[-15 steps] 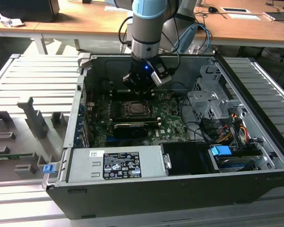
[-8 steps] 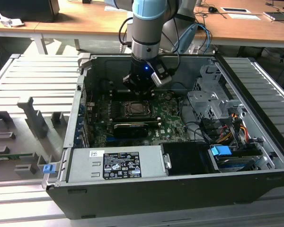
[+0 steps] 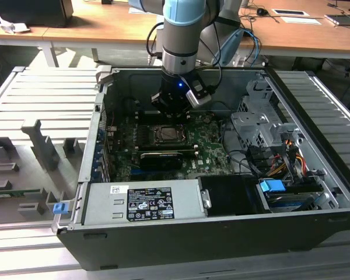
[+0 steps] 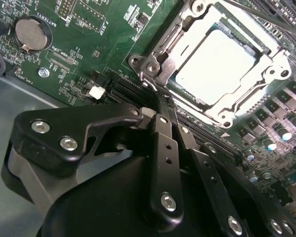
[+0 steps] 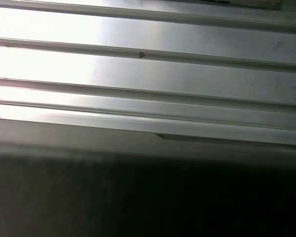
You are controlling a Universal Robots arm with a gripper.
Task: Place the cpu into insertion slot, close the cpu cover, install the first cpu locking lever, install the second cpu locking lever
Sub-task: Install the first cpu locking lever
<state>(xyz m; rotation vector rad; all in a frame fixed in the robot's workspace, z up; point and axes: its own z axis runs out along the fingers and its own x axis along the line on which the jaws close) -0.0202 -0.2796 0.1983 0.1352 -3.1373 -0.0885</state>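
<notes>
The cpu [image 4: 214,64] lies in the insertion slot [image 3: 166,135] with its pale face up. The grey cpu cover [image 4: 202,101] is down flat around it, and the chip shows through its window. My gripper [image 4: 162,101] is shut, with nothing visible between its black fingers [image 4: 164,148]. Its tips sit at the socket's near corner, by a thin metal lever end [image 4: 152,79]. In the exterior view the gripper [image 3: 172,111] hangs just above the board, behind the socket.
A long black card [image 3: 160,156] sits in front of the socket. The power supply box [image 3: 149,204], drive cage [image 3: 262,131] and cables [image 3: 283,157] crowd the case. A coin battery [image 4: 32,32] sits on the board. Ribbed metal [image 5: 148,64] shows in the first wrist view.
</notes>
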